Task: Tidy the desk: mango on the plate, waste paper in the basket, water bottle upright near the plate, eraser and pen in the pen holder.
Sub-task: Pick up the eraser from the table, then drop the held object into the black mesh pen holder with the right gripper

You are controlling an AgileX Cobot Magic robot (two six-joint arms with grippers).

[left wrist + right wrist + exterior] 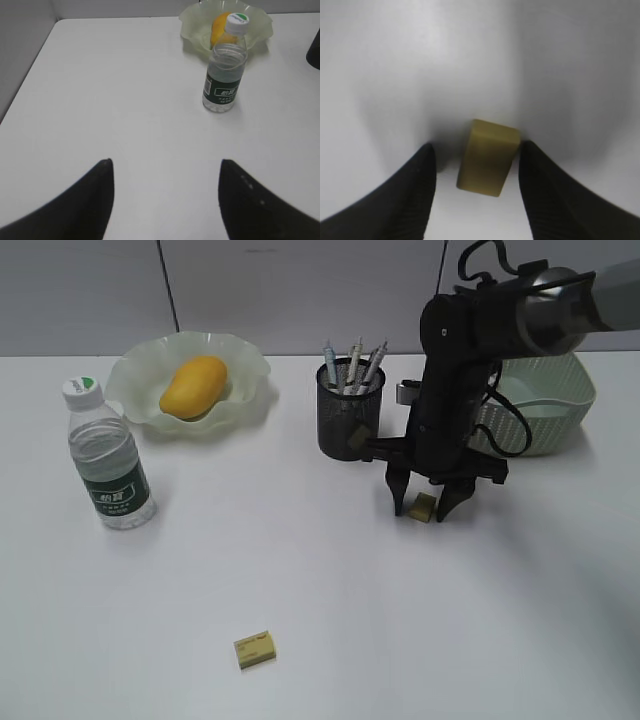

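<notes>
Bottle [108,455] is already stood upright by the plate [250,390], with the mango [193,386] laid in it. The left claw [165,200] is seen spread wide over bare desk [300,570], nothing held. A second eraser [255,649] is left out front. Pens are parked in the holder [349,420]. Beside it the right claw [427,508] is lowered around an eraser [488,157], its jaws parted on either side and the right one just about touching, so nothing is gripped yet. A small, light, slightly squishy and grippy block is expected; it's probably best pinched across the long flat faces, mid-body, so it isn't twisted out. The basket [560,410] is seen behind.
</notes>
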